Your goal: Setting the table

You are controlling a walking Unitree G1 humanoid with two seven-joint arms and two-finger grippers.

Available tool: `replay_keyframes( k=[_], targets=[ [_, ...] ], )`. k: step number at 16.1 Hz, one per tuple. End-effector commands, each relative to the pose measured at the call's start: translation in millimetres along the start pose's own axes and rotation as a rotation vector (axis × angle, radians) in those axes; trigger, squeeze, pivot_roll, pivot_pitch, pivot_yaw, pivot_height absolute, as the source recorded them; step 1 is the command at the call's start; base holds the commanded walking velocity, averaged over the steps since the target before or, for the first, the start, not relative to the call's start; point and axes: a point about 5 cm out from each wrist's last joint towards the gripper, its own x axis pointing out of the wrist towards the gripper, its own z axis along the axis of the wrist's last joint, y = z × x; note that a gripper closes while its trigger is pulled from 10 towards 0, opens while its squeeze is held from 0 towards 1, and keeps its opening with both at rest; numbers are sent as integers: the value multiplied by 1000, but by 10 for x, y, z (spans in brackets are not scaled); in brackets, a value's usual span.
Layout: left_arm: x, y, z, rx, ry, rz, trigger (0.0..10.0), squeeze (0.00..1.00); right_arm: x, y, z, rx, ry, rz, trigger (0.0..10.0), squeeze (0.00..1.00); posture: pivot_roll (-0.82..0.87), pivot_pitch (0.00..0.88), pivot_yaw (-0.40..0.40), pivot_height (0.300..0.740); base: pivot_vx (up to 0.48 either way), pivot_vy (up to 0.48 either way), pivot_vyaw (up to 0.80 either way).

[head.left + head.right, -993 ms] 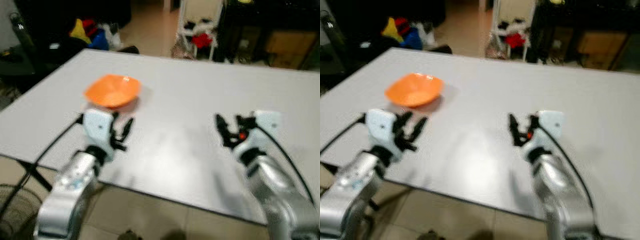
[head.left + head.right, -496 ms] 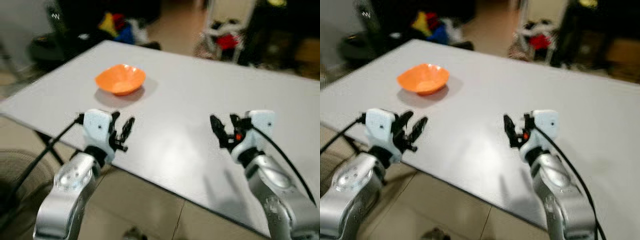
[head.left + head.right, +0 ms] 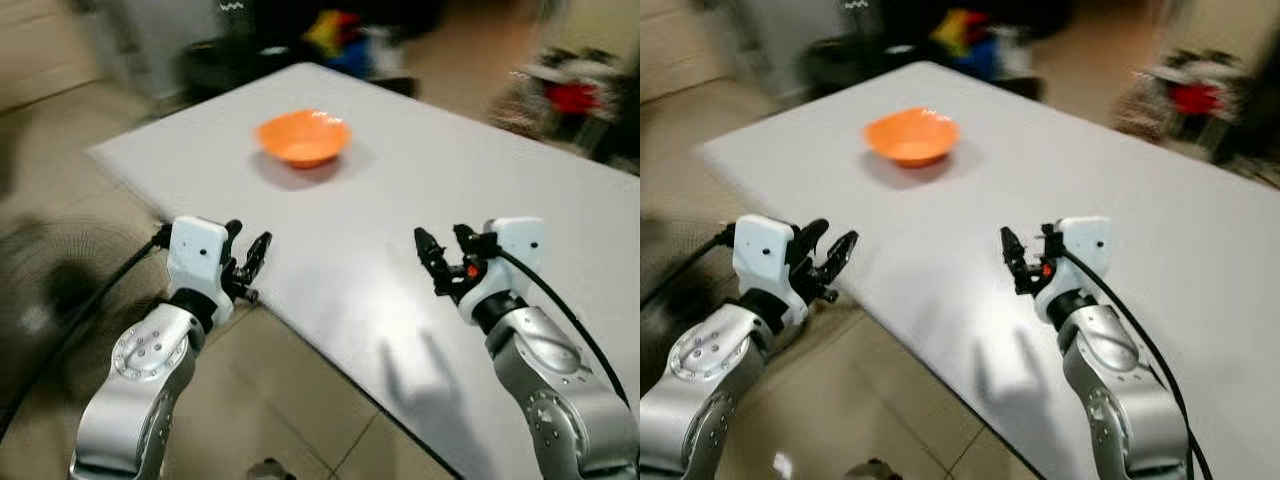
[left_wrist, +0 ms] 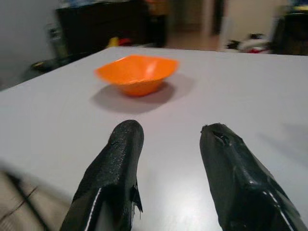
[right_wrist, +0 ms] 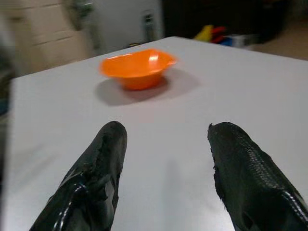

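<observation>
While slightly blurred, one orange bowl (image 3: 303, 136), one white table (image 3: 560, 200), apparently bare otherwise.

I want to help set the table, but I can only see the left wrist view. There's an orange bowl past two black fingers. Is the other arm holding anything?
Observer: No. The right gripper hangs over the white table, jaws open, with nothing between them.
Operator: Is my arm over the table too?
Observer: Only just. The left gripper is at the table's near edge, with tiled floor right under the arm behind it.
Operator: Which arm is nearer the bowl?
Observer: The orange bowl sits far up the table, more on the left gripper's side than the right's.
</observation>
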Motion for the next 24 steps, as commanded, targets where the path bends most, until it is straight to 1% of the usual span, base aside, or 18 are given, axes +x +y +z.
replay_keyframes(
  k=[1,8,18,22,24],
  targets=[
    [-17,66,28,-1,-3,28,10000,0,17,44,-1,12,1,22,10000,0,121,0,27,727,0,322,800],
    [-10,67,37,10,-2,19,10000,0,31,39,-6,21,0,16,10000,0,126,0,23,727,0,370,800],
    [-8,88,47,15,-6,18,10000,0,67,73,-12,22,-1,35,10000,0,141,0,14,727,0,327,800],
    [3,112,57,18,-10,24,10000,0,87,74,-5,23,-4,36,10000,0,143,0,17,727,0,304,800],
    [12,112,85,15,-36,29,10000,0,96,75,-7,23,-1,42,10000,0,143,0,18,727,0,0,800]
  ],
)
